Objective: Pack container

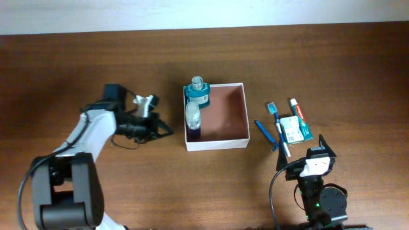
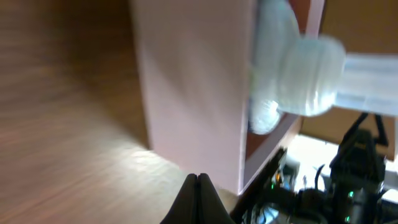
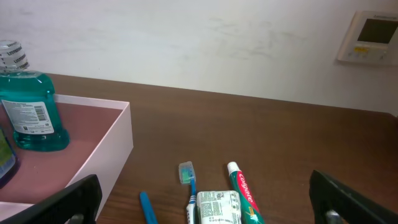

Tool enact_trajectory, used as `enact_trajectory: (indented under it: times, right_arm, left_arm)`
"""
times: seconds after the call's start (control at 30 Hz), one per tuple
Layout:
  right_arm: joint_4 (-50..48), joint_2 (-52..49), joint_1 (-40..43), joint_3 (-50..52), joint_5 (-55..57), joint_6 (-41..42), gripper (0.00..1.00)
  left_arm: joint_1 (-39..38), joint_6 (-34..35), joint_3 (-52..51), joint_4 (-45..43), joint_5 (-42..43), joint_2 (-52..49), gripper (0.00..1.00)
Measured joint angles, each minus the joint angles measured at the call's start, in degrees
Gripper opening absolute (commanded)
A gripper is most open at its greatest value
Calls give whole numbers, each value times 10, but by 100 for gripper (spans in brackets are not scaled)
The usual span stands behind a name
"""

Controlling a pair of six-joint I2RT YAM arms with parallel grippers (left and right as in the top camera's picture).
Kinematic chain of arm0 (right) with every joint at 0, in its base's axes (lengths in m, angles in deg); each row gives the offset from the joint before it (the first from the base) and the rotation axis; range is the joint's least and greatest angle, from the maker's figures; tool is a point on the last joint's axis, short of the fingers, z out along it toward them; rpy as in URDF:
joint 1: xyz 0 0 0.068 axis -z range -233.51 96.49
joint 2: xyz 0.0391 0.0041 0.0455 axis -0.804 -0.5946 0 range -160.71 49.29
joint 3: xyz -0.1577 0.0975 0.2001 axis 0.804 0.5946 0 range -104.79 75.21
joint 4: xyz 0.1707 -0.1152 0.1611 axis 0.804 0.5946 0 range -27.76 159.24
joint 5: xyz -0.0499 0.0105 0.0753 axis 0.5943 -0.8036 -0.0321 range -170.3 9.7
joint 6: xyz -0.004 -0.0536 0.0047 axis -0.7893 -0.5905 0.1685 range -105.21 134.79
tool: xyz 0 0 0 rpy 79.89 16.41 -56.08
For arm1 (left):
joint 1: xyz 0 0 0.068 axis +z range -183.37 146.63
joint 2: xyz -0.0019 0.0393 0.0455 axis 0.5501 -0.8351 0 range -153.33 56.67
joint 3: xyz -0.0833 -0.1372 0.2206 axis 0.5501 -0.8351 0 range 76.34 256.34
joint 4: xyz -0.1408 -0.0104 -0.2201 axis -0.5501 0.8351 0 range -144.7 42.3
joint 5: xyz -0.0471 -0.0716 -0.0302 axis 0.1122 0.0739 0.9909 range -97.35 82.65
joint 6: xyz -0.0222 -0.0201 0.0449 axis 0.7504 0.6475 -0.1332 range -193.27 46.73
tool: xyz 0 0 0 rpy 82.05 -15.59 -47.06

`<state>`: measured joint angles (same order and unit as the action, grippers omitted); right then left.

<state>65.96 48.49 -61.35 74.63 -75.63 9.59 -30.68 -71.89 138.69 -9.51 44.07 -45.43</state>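
Note:
The container (image 1: pixel 227 108), a shallow white box with a reddish-brown inside, sits mid-table. A teal mouthwash bottle (image 1: pixel 197 94) and a clear bottle with dark liquid (image 1: pixel 192 121) are at its left side. My left gripper (image 1: pixel 167 131) is shut and empty, just left of the box's left wall. In the left wrist view the shut fingers (image 2: pixel 199 182) point at the white wall (image 2: pixel 186 81), with a pale bottle cap (image 2: pixel 298 74) above it. My right gripper (image 1: pixel 313 153) is open and empty, near the front right. In the right wrist view its fingers (image 3: pixel 204 180) frame the loose toiletries.
Right of the box lie a toothbrush (image 1: pixel 279 124), a toothpaste tube (image 1: pixel 298 111), a small printed packet (image 1: pixel 293 128) and a blue stick (image 1: pixel 264 133). They also show in the right wrist view: toothbrush (image 3: pixel 189 183), toothpaste (image 3: pixel 244 193), packet (image 3: pixel 214 208).

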Motion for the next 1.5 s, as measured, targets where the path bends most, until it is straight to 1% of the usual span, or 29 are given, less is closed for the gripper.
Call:
enact_trajectory:
  times: [0.1,0.17,0.2,0.23,0.33,0.37,0.4,0.57,0.83,1.13,1.5]
  right_arm:
    - [0,0,0,0,0,0,98]
    - [0,0,0,0,0,0,98]
    - [0,0,0,0,0,0,98]
    - [0,0,0,0,0,0,98]
    - [0,0,0,0,0,0,98]
    - [0,0,0,0,0,0,98]
    - [0,0,0,0,0,0,98]
    - [0,0,0,0,0,0,98]
    - [0,0,0,0,0,0,98]
    - [0,0,0,0,0,0,98]
    - [0,0,0,0,0,0,98]
  left_arm:
    - [36,-4,0,11,-5,0,31]
    - [57,-5,0,23,-12,0,56]
    - [63,-6,0,28,-16,0,66]
    - [66,-5,0,30,-19,0,69]
    - [69,-3,0,32,-26,0,74]
    - [69,-3,0,32,-26,0,80]
    - [69,-3,0,33,-27,0,99]
    - [69,-5,0,33,-45,0,99]
    - [69,-5,0,33,-104,0,99]
    - [69,-5,0,32,-123,0,99]
    - [69,-5,0,33,-186,0,99]
